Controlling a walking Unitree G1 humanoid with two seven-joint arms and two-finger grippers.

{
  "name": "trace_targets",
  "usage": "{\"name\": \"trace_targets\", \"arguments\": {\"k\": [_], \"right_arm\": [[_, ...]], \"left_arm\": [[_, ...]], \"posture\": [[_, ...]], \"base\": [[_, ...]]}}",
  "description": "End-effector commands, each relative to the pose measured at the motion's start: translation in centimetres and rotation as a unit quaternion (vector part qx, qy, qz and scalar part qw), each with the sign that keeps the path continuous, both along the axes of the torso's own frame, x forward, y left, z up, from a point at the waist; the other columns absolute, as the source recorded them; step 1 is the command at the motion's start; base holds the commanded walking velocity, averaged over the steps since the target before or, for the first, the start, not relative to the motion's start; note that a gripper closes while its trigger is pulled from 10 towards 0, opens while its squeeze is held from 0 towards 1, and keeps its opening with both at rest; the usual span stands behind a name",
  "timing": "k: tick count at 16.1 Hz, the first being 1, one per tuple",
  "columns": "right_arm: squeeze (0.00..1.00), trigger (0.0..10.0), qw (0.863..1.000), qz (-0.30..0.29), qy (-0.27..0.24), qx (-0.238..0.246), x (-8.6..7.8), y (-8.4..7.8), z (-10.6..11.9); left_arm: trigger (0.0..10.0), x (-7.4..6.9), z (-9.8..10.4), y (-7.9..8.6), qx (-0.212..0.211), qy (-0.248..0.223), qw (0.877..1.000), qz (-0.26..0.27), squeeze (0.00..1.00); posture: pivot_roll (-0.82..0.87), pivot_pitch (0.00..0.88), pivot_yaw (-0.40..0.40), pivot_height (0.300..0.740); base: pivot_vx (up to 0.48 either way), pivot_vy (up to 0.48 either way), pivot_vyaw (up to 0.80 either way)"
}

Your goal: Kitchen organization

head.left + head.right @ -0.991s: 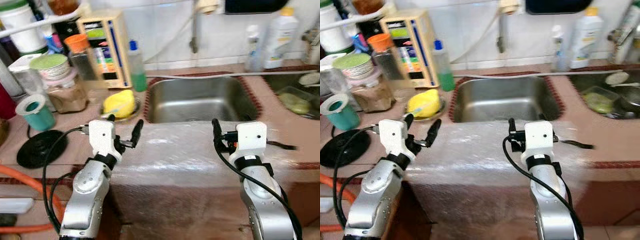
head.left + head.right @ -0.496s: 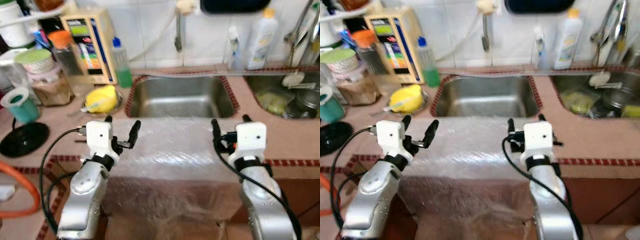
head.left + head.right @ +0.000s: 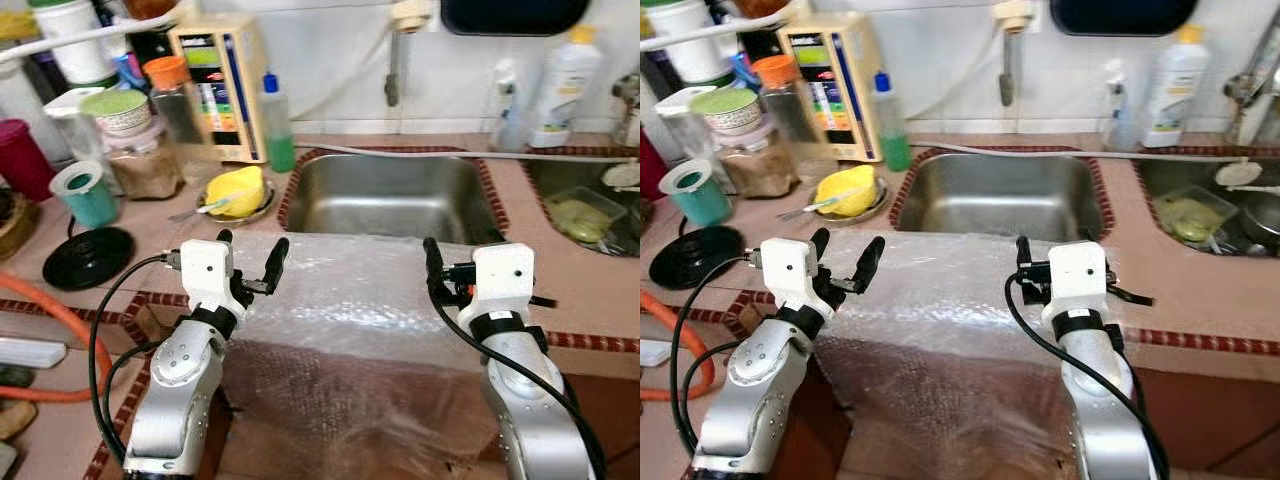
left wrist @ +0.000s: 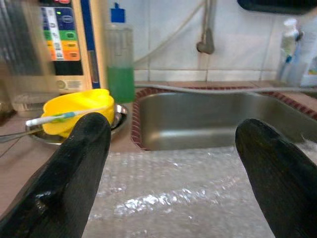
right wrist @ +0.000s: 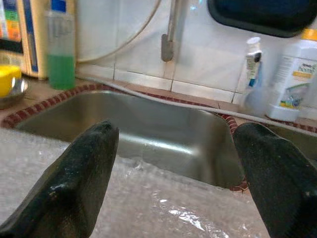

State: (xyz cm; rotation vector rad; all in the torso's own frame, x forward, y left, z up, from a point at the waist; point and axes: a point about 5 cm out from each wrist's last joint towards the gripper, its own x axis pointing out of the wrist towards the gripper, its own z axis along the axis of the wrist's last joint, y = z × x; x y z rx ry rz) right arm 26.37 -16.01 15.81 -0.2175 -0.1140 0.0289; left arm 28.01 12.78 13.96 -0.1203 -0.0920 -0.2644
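We hold both end effectors — left (image 3: 247,264), right (image 3: 461,262) — open over the bubble wrap (image 3: 350,300), its long axis spanning between them.

The right gripper (image 5: 176,171) has its two black fingers (image 5: 74,183) spread wide apart. Bubble wrap (image 5: 148,208) lies just below them, and the steel sink (image 5: 148,139) sits ahead between them. Beyond stand a green bottle (image 5: 61,49), a tap pipe (image 5: 168,29) and a white bottle (image 5: 295,74).
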Motion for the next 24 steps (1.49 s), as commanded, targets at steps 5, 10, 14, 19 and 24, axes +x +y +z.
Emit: {"name": "trace_targets", "arguments": {"k": [5, 10, 14, 19, 24], "right_arm": [[0.00, 10.0, 1.000, 0.008, -0.018, -0.017, 0.9, -1.0, 1.9], [0.00, 10.0, 0.999, 0.026, -0.010, -0.025, 1.1, 0.4, 1.9], [0.00, 10.0, 0.999, 0.035, -0.003, -0.027, 1.4, 0.8, 1.3], [0.00, 10.0, 1.000, 0.021, -0.018, 0.001, 1.6, 1.2, 1.6], [0.00, 10.0, 1.000, 0.013, -0.022, 0.009, 1.5, 1.3, 1.5]], "left_arm": [[10.0, 0.3, -0.2, -0.7, -0.017, -0.002, 1.000, 0.021, 0.00], [10.0, 1.3, 0.2, -1.1, -0.012, -0.018, 1.000, 0.015, 0.00], [10.0, 2.1, 0.8, -1.1, -0.014, -0.023, 0.999, 0.021, 0.00], [10.0, 1.1, 0.2, -1.2, -0.008, -0.017, 1.000, -0.005, 0.00], [10.0, 1.0, 0.8, -1.4, 0.001, -0.031, 0.999, -0.032, 0.00]], "posture": [[-0.08, 0.000, 0.012, 0.740], [-0.08, 0.000, -0.050, 0.740], [-0.07, 0.000, -0.015, 0.740], [-0.05, 0.000, 0.046, 0.740], [-0.05, 0.000, 0.069, 0.740]], "base": [[0.000, 0.000, 0.00], [0.000, 0.000, 0.00], [0.000, 0.000, 0.00], [0.000, 0.000, 0.00], [0.075, 0.000, 0.00]]}}
